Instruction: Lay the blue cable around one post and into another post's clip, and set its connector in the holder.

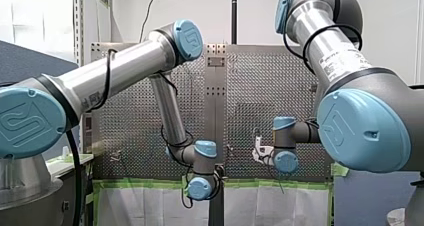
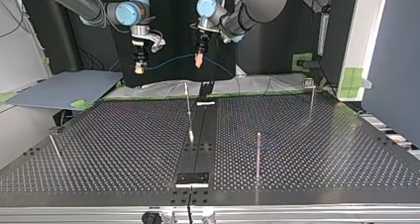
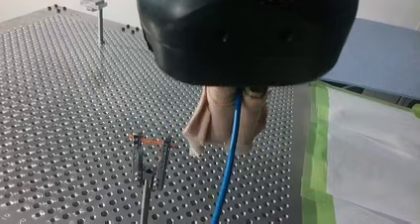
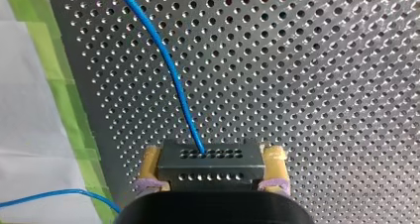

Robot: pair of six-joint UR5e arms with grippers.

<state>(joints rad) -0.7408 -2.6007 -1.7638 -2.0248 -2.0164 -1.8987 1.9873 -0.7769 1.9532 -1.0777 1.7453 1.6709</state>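
In the left wrist view my left gripper [image 3: 225, 145] has its beige pads [image 3: 210, 122] shut on the blue cable [image 3: 229, 159], which hangs down past them above the table. In the right wrist view my right gripper [image 4: 213, 157] grips the black connector [image 4: 208, 168] between its yellow pads [image 4: 148, 167]; the blue cable [image 4: 171, 68] leads away from it. In the top view both grippers hang above the table's far edge, my right gripper [image 2: 140, 66] left of my left gripper [image 2: 199, 60], with the cable [image 2: 168, 62] sagging between them. A flat plate sits at the near edge.
Thin posts stand on the perforated table [image 2: 124, 149]: one in the middle [image 2: 188, 110], one nearer [image 2: 258, 154], one at the far right [image 2: 311, 97], and a leaning one at the left [image 2: 54, 147]. A clip post [image 3: 148, 172] stands below my left gripper. Green tape [image 3: 314, 149] edges the table.
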